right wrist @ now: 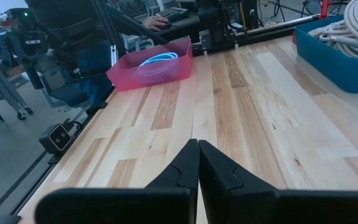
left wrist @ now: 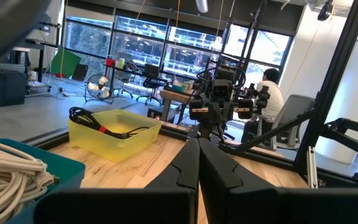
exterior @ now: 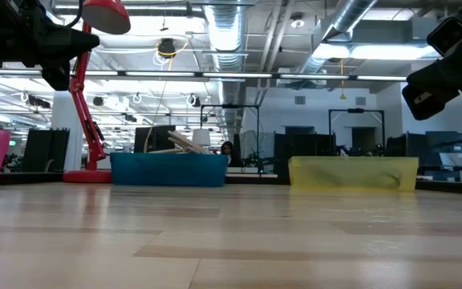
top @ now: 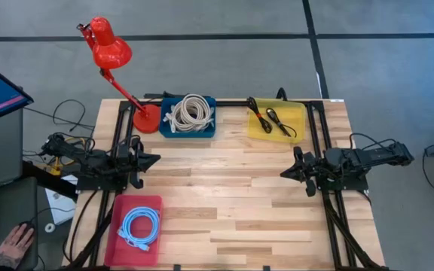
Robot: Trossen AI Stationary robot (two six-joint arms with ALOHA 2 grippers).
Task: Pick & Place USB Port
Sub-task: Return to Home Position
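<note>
Three bins stand on the wooden table. A blue bin (top: pixel 188 115) at the far edge holds a coil of white cable (top: pixel 190 111). A yellow bin (top: pixel 276 120) beside it holds black cables with red ties (top: pixel 268 117). A pink bin (top: pixel 135 229) near the left front corner holds a light-blue coiled cable (top: pixel 139 226). My left gripper (top: pixel 157 159) hovers over the table's left side, shut and holding nothing. My right gripper (top: pixel 282 172) hovers over the right side, shut and holding nothing. Both point toward the table's middle.
A red desk lamp (top: pixel 111 56) stands by its base (top: pixel 146 118) at the far left corner, next to the blue bin. Bare wood (top: pixel 224 196) lies between the two grippers. A person's hand (top: pixel 13 245) rests off the table at the left front.
</note>
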